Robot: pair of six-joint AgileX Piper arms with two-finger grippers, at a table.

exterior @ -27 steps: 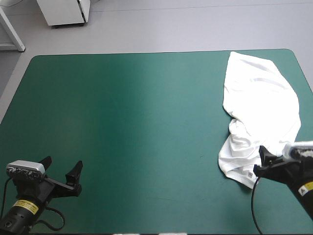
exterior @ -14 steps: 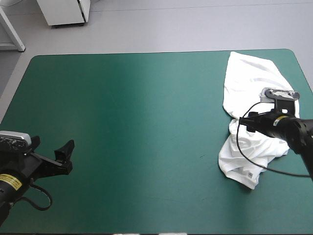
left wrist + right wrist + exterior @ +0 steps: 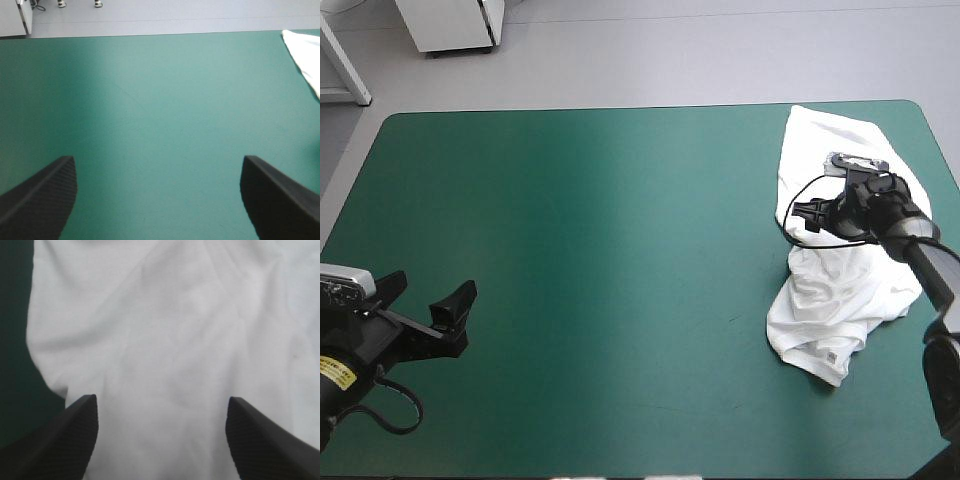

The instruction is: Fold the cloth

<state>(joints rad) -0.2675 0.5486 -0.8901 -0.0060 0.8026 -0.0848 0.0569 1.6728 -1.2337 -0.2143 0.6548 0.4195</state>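
Right end effector (image 3: 809,215) has swung up from the near right corner of the desk (image 3: 620,250) and now sits over the middle of the shirt (image 3: 840,300), about where the cloth pinches narrow. Fingers spread wide, nothing between them; in the wrist view only white cloth lies ahead and below, with a strip of teal-green cover (image 3: 15,340) off to one side.

Left end effector (image 3: 423,300) has crept a little toward the left edge near the front, also released, empty, pointing across bare cover. From its camera the shirt's far corner just shows, well apart.

Shirt itself hasn't budged: same outline as earlier, lying along the desk's right side from the far edge down toward the near right.

Meaning for the task: no grasp yet, no fold started. My read is the right arm is lining up a pick on the mid section, probably to pull the shirt out flat first. The left is too far off to help for now.

Materials: shirt is thin, soft white knit, limp. Far half is fairly smooth with long shallow creases, near half is bunched and rumpled. Small label (image 3: 828,354) at the near hem. Overall a long uneven strip. Cover is matte and smooth. Fingers (image 3: 75,435) are black, fin-shaped, finely ribbed.
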